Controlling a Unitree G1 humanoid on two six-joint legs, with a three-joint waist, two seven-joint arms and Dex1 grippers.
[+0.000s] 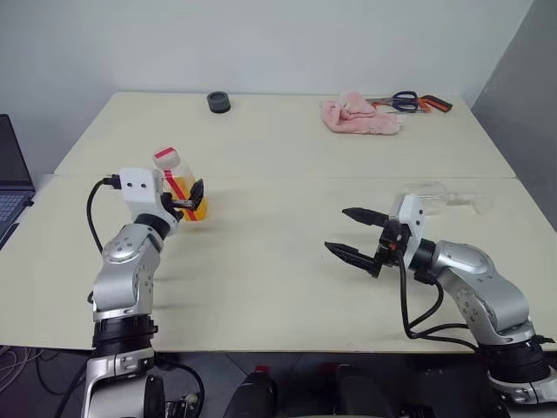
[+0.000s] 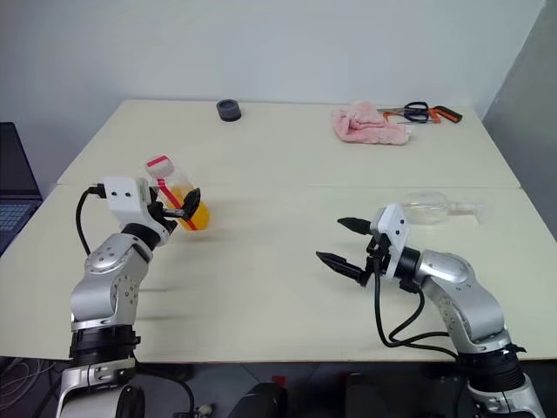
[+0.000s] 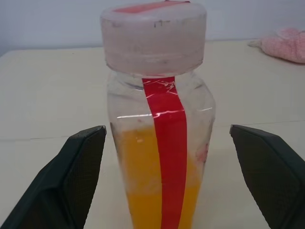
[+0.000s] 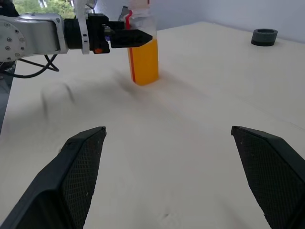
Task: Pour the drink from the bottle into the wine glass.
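Left gripper [image 3: 164,143] brackets upright bottle [image 3: 159,143], cap up.

The bottle [image 3: 159,143] stands upright on the surface, cap [image 3: 153,36] fitted (white with a red top), a red stripe running down its clear side. The drink [image 4: 143,62], translucent orange-yellow, fills its lower part. The wine glass [image 2: 428,208], clear and stemmed, lies on its side well apart.

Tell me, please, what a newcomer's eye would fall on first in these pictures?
Likely the bottle of bright orange drink, standing on the near table's left part with the open left gripper bracketing it, not yet closed. Next, the wine glass lying on its side at the right, just beyond the open right gripper. A pink cloth sits on the far table.
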